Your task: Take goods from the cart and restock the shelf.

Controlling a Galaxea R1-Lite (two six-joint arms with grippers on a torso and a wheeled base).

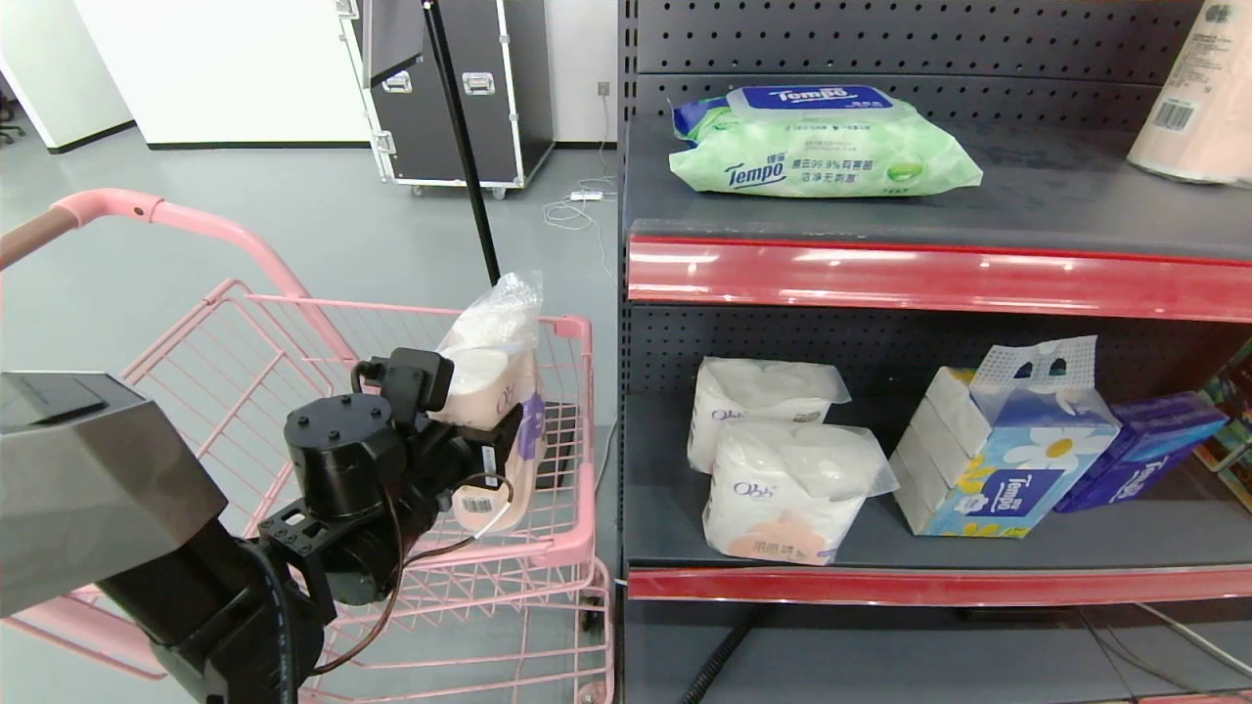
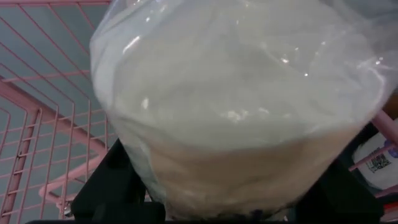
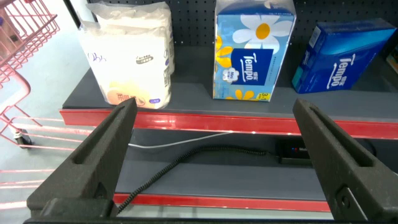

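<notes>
Pink cart [image 1: 583, 430] stands with its right rim just beside the shelf unit's left edge. Left gripper [image 1: 460, 416] sits inside the basket near that rim, clamped on a toilet roll pack [image 1: 489, 362]. The pack is upright and its top is above the rim.

Lower shelf [image 1: 655, 508] has shelved roll packs [image 1: 782, 489], a tissue box pack [image 1: 1007, 460] and a blue tissue pack [image 1: 1144, 450], with a bare strip at its left end. Upper shelf [image 1: 1056, 196] has a wet wipes pack [image 1: 822, 147], with open room to the right of it.

Right gripper [image 3: 214, 162] is low, facing the lower shelf's red front edge [image 3: 249, 121], jaws wide apart, holding nothing.
</notes>
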